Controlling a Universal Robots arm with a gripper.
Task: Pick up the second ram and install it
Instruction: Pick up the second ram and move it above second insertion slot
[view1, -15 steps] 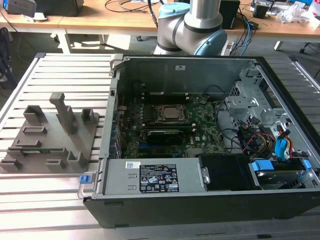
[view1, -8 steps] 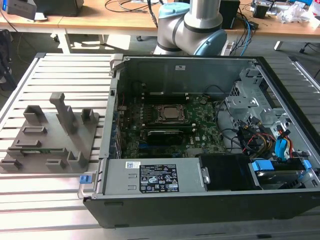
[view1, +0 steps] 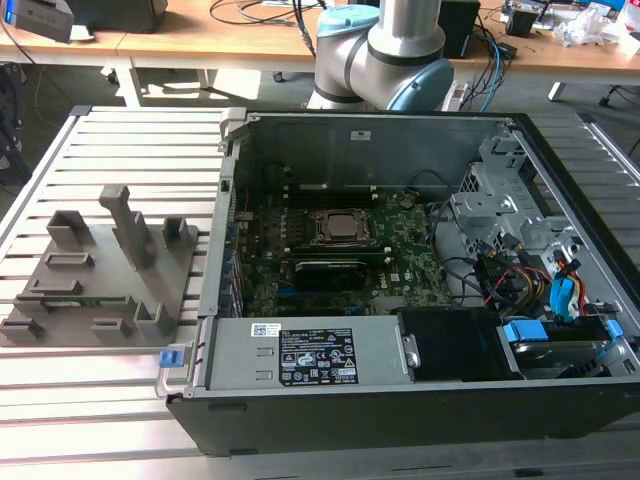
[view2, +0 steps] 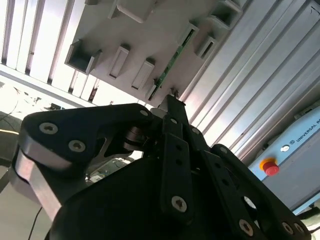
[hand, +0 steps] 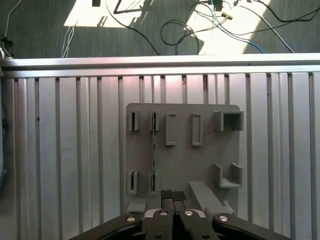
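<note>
The second ram (hand: 153, 150) is seen standing on edge in a slot of the grey holder tray (hand: 200, 165). The tray is laid on the slatted worktop (view1: 130, 400) at the exterior view's left, beside the open computer case (view1: 350, 425). In the first wrist view the tool (hand: 173, 196) is held over the tray, near one end of the ram, with its fingers pressed together and nothing gripped.

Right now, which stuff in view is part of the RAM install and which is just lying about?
In the job:
- second ram, standing in the grey holder tray
- end effector, shut, near the tray's edge
- motherboard inside the open computer case

Lying about:
- power supply
- drive cables
- red button
- floor cables
</note>
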